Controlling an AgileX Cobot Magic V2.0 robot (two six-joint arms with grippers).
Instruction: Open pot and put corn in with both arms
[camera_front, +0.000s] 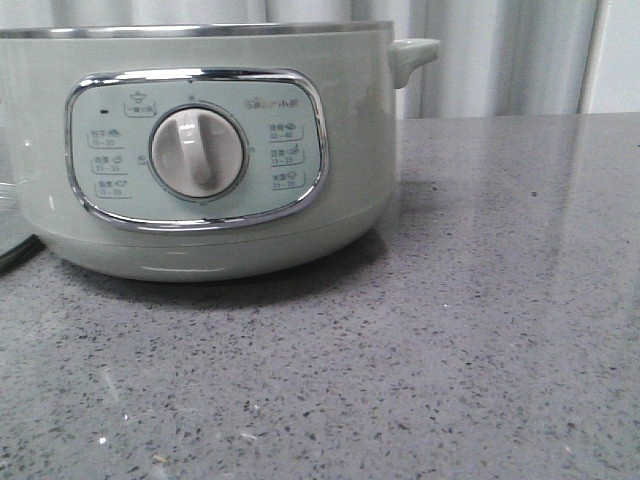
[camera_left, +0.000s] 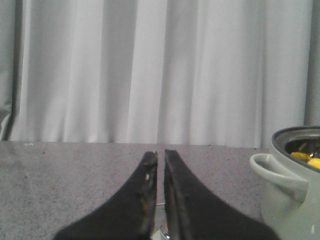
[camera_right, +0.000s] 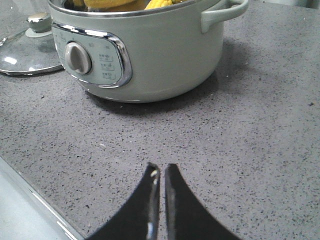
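The table (camera_front: 480, 330) is a broad slab of grey stone-like surface, speckled with dark and pale flecks and faintly glossy. Behind it hangs a pale curtain (camera_left: 150, 70) in soft vertical folds.

The pot (camera_front: 200, 150) stands upright on the table, a wide round cooker with smooth sage-green walls, a thin steel rim and a small looped side handle (camera_front: 412, 55) sticking out to the robot's right. Its chrome-framed control panel (camera_front: 197, 150), with a round white dial (camera_front: 197, 152) at the middle, faces the front camera. The pot is open: the glass lid (camera_right: 27, 47), domed, steel-edged and topped with a shiny knob, lies flat on the table just beside the pot.

The corn (camera_right: 160, 4) is inside the pot, bright yellow and knobbly with kernel rows, showing just above the rim; so little of it appears that its long axis and the way it points cannot be told. More yellow shows within the rim in the left wrist view.

The left gripper (camera_left: 160, 156) has matte black, curved, tapering fingers drawn nearly together with only a thin slit between, holding nothing, low over the table near the pot's other handle. The right gripper (camera_right: 162, 169) is likewise closed up and empty, above the table in front of the pot.
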